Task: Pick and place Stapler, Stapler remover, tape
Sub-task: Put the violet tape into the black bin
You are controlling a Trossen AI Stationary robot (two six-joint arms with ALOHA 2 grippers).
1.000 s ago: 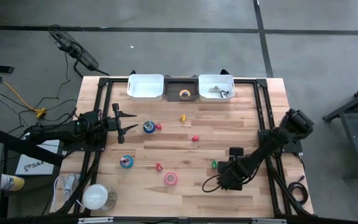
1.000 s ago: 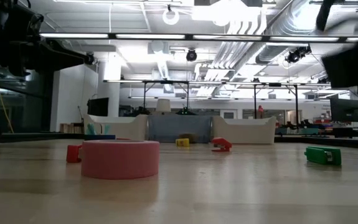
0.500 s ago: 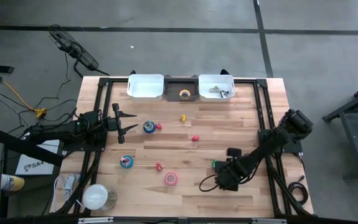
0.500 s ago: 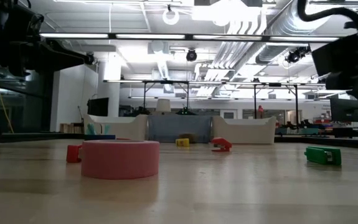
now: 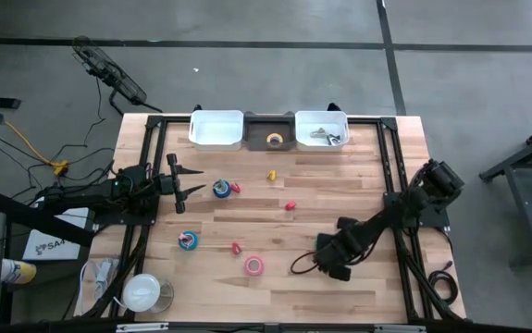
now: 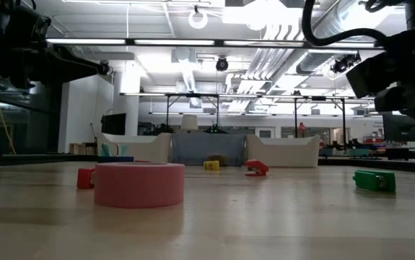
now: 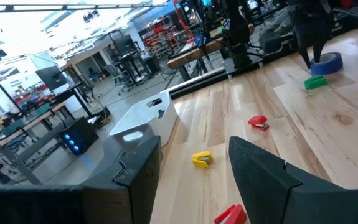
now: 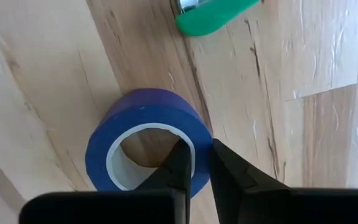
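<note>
A purple-blue tape roll (image 8: 147,143) lies beside a small green piece (image 8: 216,15) on the table's right half. My right gripper (image 8: 198,144) comes down on it and is shut on its wall. In the high view the right gripper (image 5: 328,248) hides the roll. From the left wrist view, the roll (image 7: 326,62) shows under that gripper, next to the green piece (image 7: 315,81). My left gripper (image 5: 194,181) hovers open at the table's left, near a blue roll (image 5: 220,189). A pink roll (image 5: 254,266) and a teal roll (image 5: 188,240) lie flat on the near half. My right gripper holds the purple-blue roll by its ring wall (image 8: 198,129), on the right side in the right wrist view. One finger (image 8: 176,168) is inside the centre hole and the other (image 8: 233,169) is outside. The fingers come from above, pointing down. The roll lies flat; whether it is off the table I cannot tell.
Two white bins (image 5: 216,129) (image 5: 322,129) and a dark middle bin holding a tan roll (image 5: 275,140) stand along the far edge. Small red pieces (image 5: 290,205) (image 5: 236,248) and a yellow one (image 5: 271,175) lie mid-table. A white cup (image 5: 142,292) stands off the near left corner.
My right arm has moved toward the table's left, so that it now covers the green piece in the high view. In the low view it has come farther into the picture from the upper right. The left arm has kept still.
</note>
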